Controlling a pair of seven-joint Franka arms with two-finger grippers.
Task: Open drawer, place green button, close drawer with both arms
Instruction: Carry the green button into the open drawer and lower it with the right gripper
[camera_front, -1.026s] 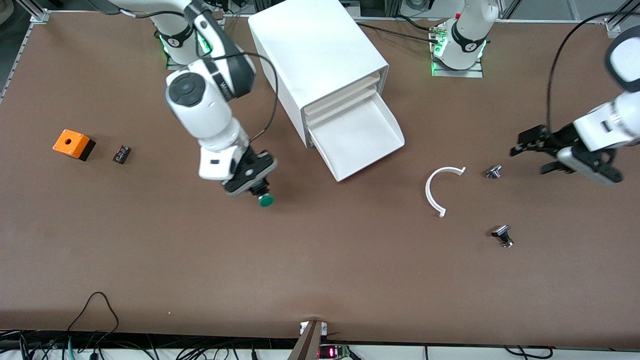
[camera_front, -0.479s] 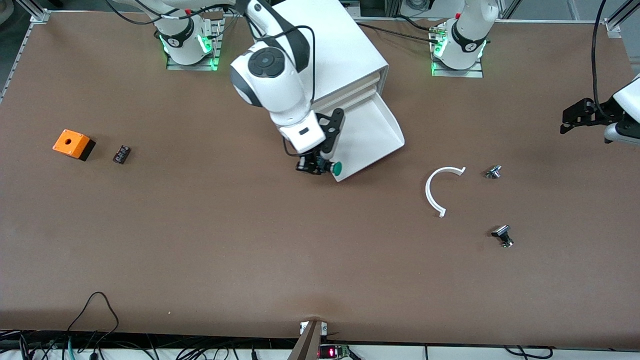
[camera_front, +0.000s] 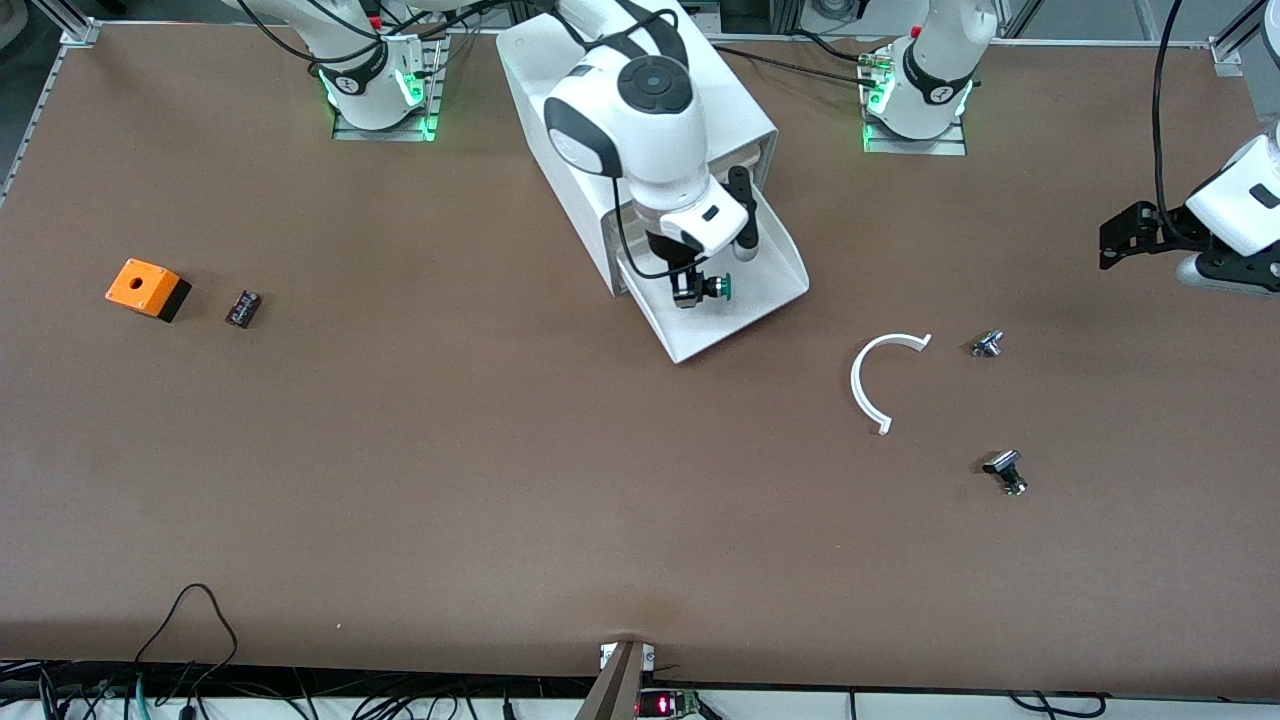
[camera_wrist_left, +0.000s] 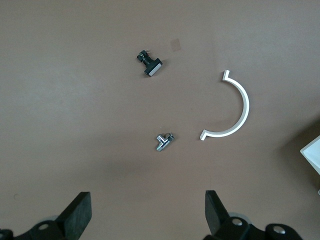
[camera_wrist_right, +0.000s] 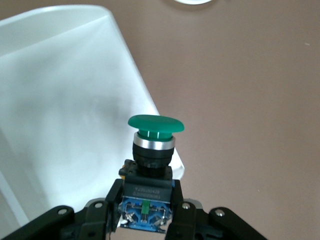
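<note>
Over the open drawer, the right end effector clamps the button.
Carried across the worktop in about two seconds, it awaits release; the left end effector waits open.

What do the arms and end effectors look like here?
Both arms are glossy white with black joint bands and a round dark cap on a joint. Black cables trail along them. The right end effector and left end effector are black, two-fingered. Green lights glow at both bases.
</note>
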